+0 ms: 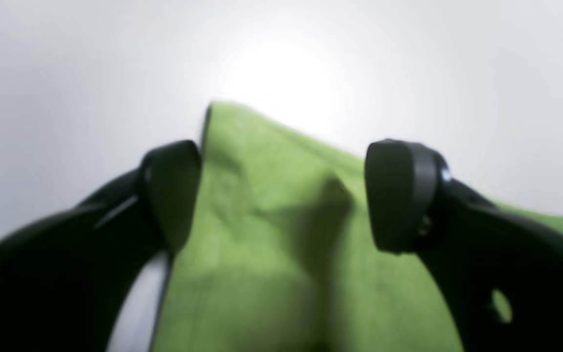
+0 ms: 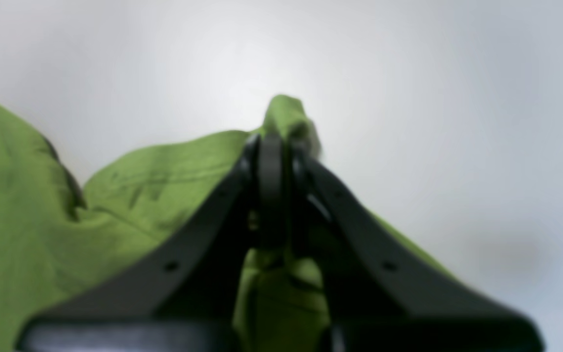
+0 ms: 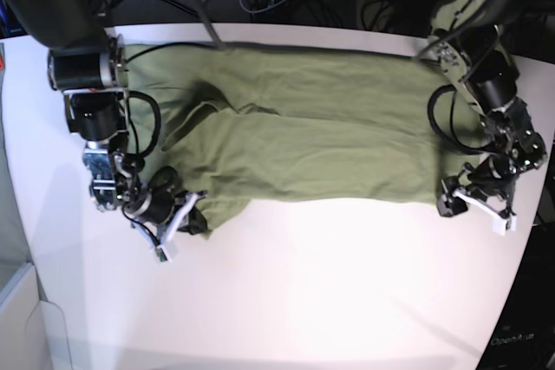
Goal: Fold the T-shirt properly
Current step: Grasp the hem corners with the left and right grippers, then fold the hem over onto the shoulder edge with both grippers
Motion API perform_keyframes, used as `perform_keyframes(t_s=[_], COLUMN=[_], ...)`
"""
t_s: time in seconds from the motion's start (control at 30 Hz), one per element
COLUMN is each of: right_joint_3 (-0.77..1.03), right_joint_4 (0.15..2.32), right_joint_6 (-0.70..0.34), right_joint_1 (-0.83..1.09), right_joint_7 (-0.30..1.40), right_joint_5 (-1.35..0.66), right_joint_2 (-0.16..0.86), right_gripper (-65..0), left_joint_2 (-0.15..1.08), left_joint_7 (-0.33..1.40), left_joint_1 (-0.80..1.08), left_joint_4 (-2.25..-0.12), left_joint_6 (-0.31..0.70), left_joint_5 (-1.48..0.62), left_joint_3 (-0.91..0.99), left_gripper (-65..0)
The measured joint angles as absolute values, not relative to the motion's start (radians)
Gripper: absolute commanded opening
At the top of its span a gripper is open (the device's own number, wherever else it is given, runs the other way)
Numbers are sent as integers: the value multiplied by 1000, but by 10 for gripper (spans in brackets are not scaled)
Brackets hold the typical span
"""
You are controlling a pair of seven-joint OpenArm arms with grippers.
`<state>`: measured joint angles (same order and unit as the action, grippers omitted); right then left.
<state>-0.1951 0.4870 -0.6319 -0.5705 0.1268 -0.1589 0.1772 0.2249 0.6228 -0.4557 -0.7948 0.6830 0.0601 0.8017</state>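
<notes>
Base view: T-shirt (image 3: 312,132) spread across white worktop (image 3: 329,292); right gripper (image 3: 192,214), seven o'clock corner, fingers clamped on cloth; left gripper (image 3: 451,198), four o'clock corner, fingers apart—should pinch hem before lifting evenly.

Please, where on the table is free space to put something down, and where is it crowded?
Free: the wide white strip of table in front of the T-shirt, between the right claw and the left claw. Crowded: the far edge, covered by the shirt, and both side edges, occupied by the arms.
</notes>
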Motion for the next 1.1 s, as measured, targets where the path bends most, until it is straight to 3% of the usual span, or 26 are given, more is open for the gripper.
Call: perform_keyframes(t_s=[0.2,0.27,0.33,0.5,0.57,0.87,1.1], right_joint_3=[-195,-195,-195,-195,-195,-195,-197], right_joint_4=[487,487,487,487,487,496,721], right_joint_6=[-632,-636,-636,-636,-636,-636,-628], right_joint_1=[-570,-570,-570,-570,-570,-567,-443], right_joint_7=[126,126,126,126,126,129,170], right_joint_5=[-159,-159,-159,-159,-159,-156,-137], right_joint_2=[179,180,180,181,180,181,208], right_gripper=[-644,-644,-644,-644,-644,-643,-643], left_joint_2=[233,233,232,227,227,228,228], left_joint_7=[583,583,585,602,605,658,662], left_joint_1=[-461,-461,-460,-457,-455,-458,-457], left_joint_4=[-747,-747,-746,-744,-744,-752,-753], left_joint_6=[684,684,683,682,682,688,688], left_joint_5=[49,49,53,60,64,53,52], left_joint_3=[801,799,799,797,797,802,802], left_gripper=[-146,-182,-267,-554,-621,-621,-621])
